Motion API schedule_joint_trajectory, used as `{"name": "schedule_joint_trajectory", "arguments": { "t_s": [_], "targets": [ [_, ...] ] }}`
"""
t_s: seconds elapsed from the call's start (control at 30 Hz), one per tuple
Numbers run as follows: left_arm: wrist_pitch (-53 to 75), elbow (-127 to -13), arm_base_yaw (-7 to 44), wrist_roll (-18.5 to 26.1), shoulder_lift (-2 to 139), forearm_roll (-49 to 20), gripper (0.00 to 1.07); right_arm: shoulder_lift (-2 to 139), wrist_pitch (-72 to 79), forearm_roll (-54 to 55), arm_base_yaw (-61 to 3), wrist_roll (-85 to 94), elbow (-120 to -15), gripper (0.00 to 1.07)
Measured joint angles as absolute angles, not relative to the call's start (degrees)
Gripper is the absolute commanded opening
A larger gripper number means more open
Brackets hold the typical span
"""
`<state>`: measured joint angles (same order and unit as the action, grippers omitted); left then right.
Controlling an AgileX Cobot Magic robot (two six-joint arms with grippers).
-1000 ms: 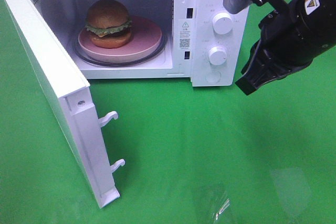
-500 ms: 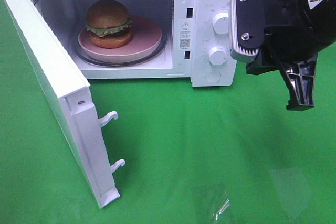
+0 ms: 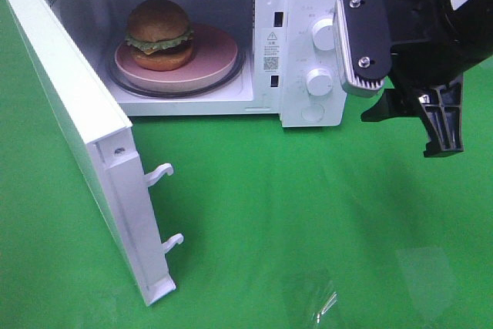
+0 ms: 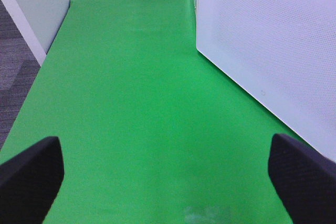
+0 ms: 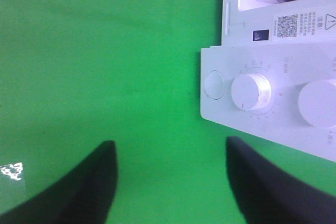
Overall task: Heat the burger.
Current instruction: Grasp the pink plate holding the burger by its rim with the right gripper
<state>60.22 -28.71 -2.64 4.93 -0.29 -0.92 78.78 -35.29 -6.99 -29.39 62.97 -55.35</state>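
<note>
At the near edge of the green worktop (image 3: 308,213) there is only bare cloth and a faint glint of reflected light. Further in, toward the left edge, the microwave door (image 3: 85,144) hangs wide open, its two white latch hooks (image 3: 163,209) pointing out over the worktop. Beyond it, against the far edge, stands the microwave (image 3: 296,5), and inside its cavity the burger (image 3: 159,35) sits on the pink plate (image 3: 219,55), toward the plate's left side, on the glass turntable.

The right gripper (image 5: 170,182) hovers in front of the control panel, near the lower knob (image 3: 318,81) but apart from it. A second ago it was already open and turned with its fingers aimed left toward the control panel; now it has rotated and lifted slightly, and its jaws are still parted, with nothing between them. In the right wrist view the two dark fingers (image 5: 94,182) stand apart over green cloth, with the knob ahead of them. That reads as a gripper preparing to take hold of a knob, yet the door is not shut, so heating cannot begin until it is swung closed.

The left gripper (image 4: 165,177) lies outside the high view; its wrist camera shows both fingers spread wide and empty, just beside the door's outer face, well placed to push it.
</note>
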Motion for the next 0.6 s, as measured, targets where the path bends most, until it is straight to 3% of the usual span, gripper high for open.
{"name": "schedule_joint_trajectory", "arguments": {
  "t_s": [0.03, 0.07, 0.13, 0.6],
  "targets": [
    [60.22, -28.71, -2.64, 4.93, -0.29, -0.92, 0.98, 78.78, -35.29, -6.99, -29.39, 62.97, -55.35, 0.85],
    [60.22, -28.71, -2.64, 4.93, -0.29, -0.92, 0.98, 78.78, -34.72, -7.68, -29.39, 61.13, -55.35, 0.95],
    [60.22, -28.71, -2.64, 4.93, -0.29, -0.92, 0.98, 78.78, -34.55, -8.88, -29.39, 59.3, -55.35, 0.99],
    [60.22, -28.71, -2.64, 4.93, -0.29, -0.92, 0.98, 81.3, -33.8, -12.38, -29.74, 55.23, -55.63, 0.96]
  ]
}}
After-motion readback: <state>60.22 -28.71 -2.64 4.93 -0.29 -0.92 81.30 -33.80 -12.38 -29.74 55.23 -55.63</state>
